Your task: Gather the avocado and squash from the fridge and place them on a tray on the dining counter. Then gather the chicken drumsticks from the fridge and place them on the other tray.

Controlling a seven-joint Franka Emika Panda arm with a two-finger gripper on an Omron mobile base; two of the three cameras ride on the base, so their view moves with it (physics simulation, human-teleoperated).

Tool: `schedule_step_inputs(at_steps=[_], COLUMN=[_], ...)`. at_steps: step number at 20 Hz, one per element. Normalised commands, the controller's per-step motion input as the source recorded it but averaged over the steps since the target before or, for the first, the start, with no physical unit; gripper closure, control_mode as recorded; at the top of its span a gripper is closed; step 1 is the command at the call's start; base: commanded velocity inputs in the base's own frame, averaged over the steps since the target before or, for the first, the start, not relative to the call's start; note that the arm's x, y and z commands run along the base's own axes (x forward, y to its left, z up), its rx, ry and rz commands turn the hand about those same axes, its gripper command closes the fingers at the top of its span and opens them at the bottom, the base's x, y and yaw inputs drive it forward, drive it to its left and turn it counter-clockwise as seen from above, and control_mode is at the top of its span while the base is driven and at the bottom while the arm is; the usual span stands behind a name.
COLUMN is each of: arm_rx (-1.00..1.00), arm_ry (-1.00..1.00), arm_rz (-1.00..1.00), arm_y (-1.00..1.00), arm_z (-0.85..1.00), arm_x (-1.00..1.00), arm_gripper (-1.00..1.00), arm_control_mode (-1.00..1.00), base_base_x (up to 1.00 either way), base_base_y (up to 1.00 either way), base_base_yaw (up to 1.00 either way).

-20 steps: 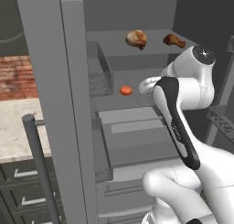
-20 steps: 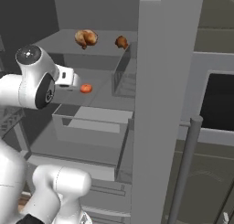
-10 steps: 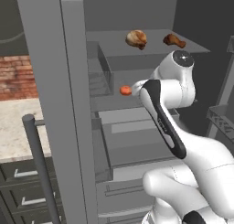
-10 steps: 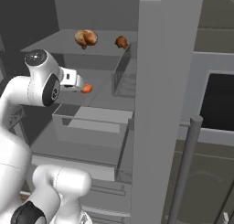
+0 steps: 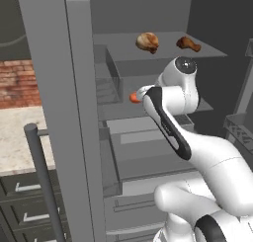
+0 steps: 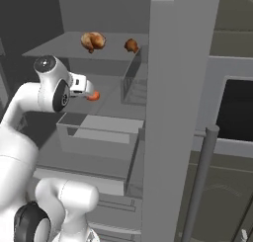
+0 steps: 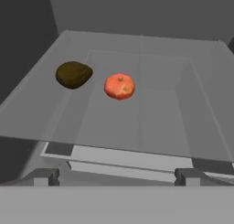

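Note:
The orange-red squash lies on a grey fridge shelf, and the dark olive-brown avocado sits just to its left in the hand view. My gripper hangs open a short way in front of and above them, with nothing between its fingertips. From the base, the squash peeks out right at the end of my white hand. Two chicken drumsticks rest on the shelf above. The trays and the dining counter are out of view.
The open fridge door stands tall on the left of the arm, with its bar handle in front. A pulled-out drawer lies under the shelf. A clear bin sits beside the squash. A beige counter runs left.
My arm has reached further into the fridge, bringing the hand up close to the squash. The jaws stayed open, and the food has not moved.

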Motion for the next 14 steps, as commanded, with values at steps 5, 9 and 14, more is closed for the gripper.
schedule_step_inputs(at_steps=[5, 9, 14], arm_rx=[0.0, 0.0, -0.01], arm_ry=[0.02, 0.04, 0.03], arm_rz=[-0.02, -0.01, -0.01], arm_y=[0.0, 0.0, 0.01], arm_z=[-0.07, -0.16, -0.22], arm_x=[0.37, 0.38, 0.38], arm_gripper=[-1.0, -1.0, -1.0], arm_control_mode=[-1.0, -1.0, -1.0], base_base_x=[0.0, 0.0, 0.0], base_base_y=[0.0, 0.0, 0.0], base_base_yaw=[0.0, 0.0, 0.0])
